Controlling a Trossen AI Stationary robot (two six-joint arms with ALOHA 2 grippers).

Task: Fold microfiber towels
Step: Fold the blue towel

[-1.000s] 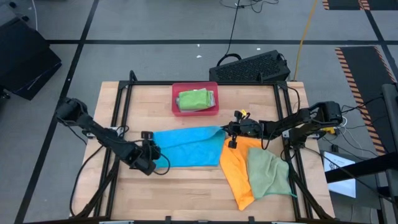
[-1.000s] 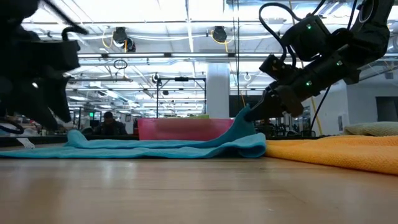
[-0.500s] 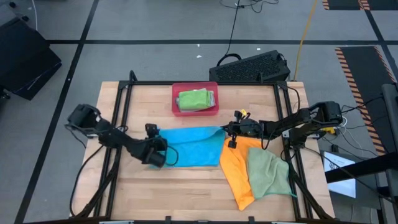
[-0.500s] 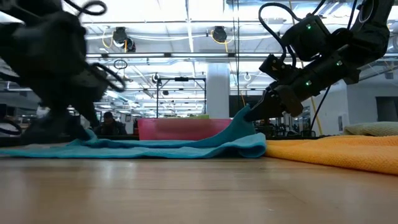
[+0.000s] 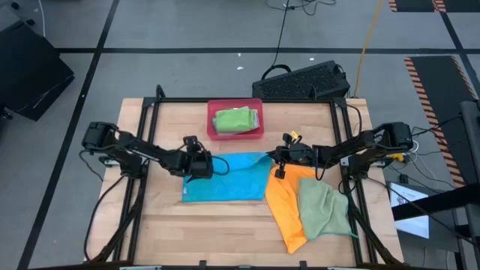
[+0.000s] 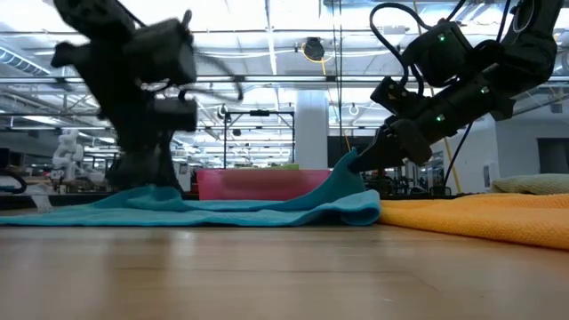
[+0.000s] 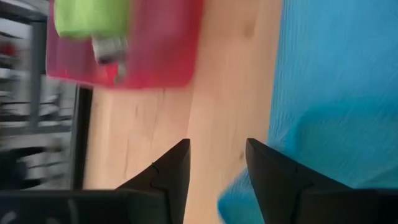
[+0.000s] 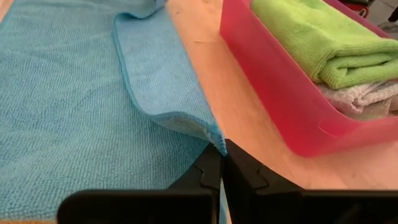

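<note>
A bright blue towel [image 5: 229, 180] lies spread in the table's middle. My right gripper [image 5: 274, 159] is shut on its far right corner. My left gripper [image 5: 204, 166] stands open over the towel's far left corner. In the left wrist view its fingers [image 7: 180, 171] straddle bare wood, with the towel's edge [image 7: 298, 124] beside one of them. An orange towel [image 5: 285, 202] lies at the right, with a pale green towel [image 5: 324, 210] on top of it. A folded green towel [image 5: 234, 119] rests in the pink tray [image 5: 211, 127]. My right gripper pinches the blue towel's far right corner [image 8: 214, 140] between its two fingertips. It comes slanting down from the table's right. The corner is raised off the wood [image 6: 351, 173] and the cloth slopes down from it; the far edge is loosely turned over, and only the near part lies flat. Whether my left gripper touches the towel, I cannot tell.
The pink tray stands at the far middle and also holds a grey folded cloth [image 8: 367, 99] under the green one. A black case [image 5: 304, 81] lies beyond the far edge. Bare wood [image 5: 217, 232] runs along the near edge and the left side.
My left gripper has swung from the blue towel's near left corner toward the far edge and the right, to the towel's far left corner. The towel's near left corner now lies uncovered on the table. My right gripper has kept still.
</note>
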